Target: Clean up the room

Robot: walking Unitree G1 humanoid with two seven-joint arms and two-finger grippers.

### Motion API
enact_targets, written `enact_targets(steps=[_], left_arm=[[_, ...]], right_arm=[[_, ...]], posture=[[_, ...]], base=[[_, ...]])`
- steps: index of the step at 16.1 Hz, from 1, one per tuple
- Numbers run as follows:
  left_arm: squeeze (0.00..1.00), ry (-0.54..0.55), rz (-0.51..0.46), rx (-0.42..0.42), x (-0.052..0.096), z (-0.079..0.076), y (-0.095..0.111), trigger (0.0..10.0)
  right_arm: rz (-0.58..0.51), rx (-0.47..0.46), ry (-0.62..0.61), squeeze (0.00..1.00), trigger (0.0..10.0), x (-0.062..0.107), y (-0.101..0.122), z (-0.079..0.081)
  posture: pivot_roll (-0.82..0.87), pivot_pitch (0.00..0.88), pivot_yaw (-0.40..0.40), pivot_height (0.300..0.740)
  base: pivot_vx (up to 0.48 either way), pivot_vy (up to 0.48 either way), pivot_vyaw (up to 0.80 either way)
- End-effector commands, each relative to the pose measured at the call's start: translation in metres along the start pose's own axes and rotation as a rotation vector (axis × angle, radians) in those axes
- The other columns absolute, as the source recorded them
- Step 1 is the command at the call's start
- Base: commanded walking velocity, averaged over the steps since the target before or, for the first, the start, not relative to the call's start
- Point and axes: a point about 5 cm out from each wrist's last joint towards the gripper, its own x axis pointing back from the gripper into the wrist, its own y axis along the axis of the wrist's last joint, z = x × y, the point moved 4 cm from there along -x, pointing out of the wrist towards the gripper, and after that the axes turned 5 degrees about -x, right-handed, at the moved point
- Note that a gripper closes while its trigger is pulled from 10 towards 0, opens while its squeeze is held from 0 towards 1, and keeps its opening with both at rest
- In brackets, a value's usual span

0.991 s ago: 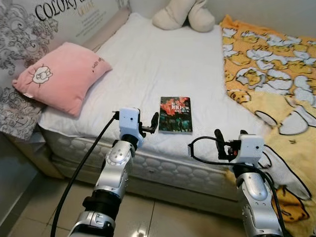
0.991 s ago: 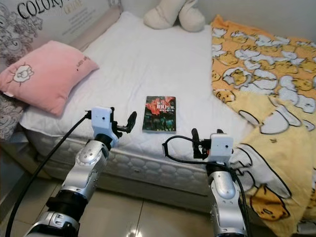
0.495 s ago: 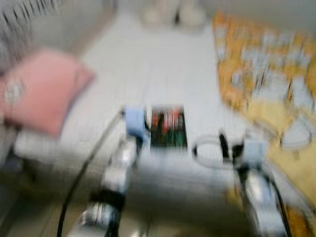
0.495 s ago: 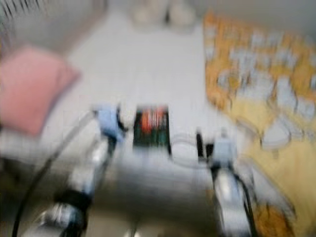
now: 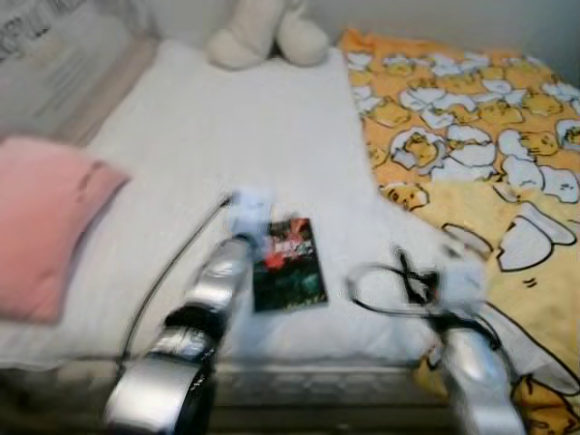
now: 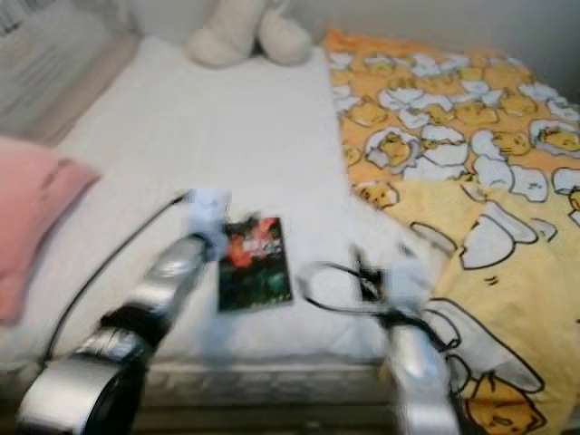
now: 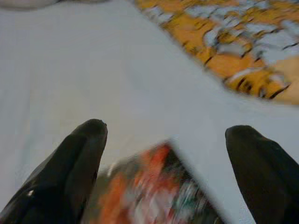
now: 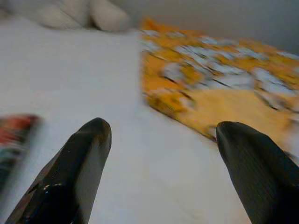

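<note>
the left gripper (image 7: 163, 154) has its fingers (image 7: 79, 163) spread wide and released, with the book (image 7: 154, 196) lying flat on the bed (image 5: 227, 136) just below and between them, likely lined up so the fingers can straddle it. the right gripper (image 8: 159, 158) is also spread and grasping nothing, over bare sheet, the book off past its one finger and the blanket (image 8: 224, 88) ahead.

white mattress (image 5: 245, 136), grey wall (image 6: 471, 23)
</note>
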Motion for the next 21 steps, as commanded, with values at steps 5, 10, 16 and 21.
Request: enact_targets(steps=[5, 10, 16, 21], left_arm=[[0.00, 0.278, 0.127, -0.023, 0.009, 0.064, -0.018, 10.0], [0.00, 0.238, 0.252, 0.106, 0.028, 0.042, -0.077, 10.0], [0.00, 0.236, 0.172, 0.142, 0.038, 0.024, -0.091, 10.0], [0.00, 0.103, 0.077, 0.084, 0.037, -0.009, -0.083, 10.0]], right_arm=[[-0.011, -0.009, 0.002, 0.00, 10.0, 0.022, 0.007, 0.007], [0.039, -0.001, 0.031, 0.00, 10.0, 0.044, 0.004, 0.009], [0.194, -0.028, 0.321, 0.00, 10.0, 0.081, -0.015, 0.040], [0.334, -0.030, 0.343, 0.00, 10.0, 0.105, -0.043, 0.031]], posture=[[-0.19, 0.071, -0.004, 0.740], [-0.20, 0.147, -0.052, 0.740], [-0.21, 0.232, -0.134, 0.740], [-0.18, 0.257, -0.135, 0.740]], base=[[0.000, 0.000, -0.31], [0.000, 0.000, 0.00], [0.000, 0.000, 0.00], [0.000, 0.000, 0.00]])
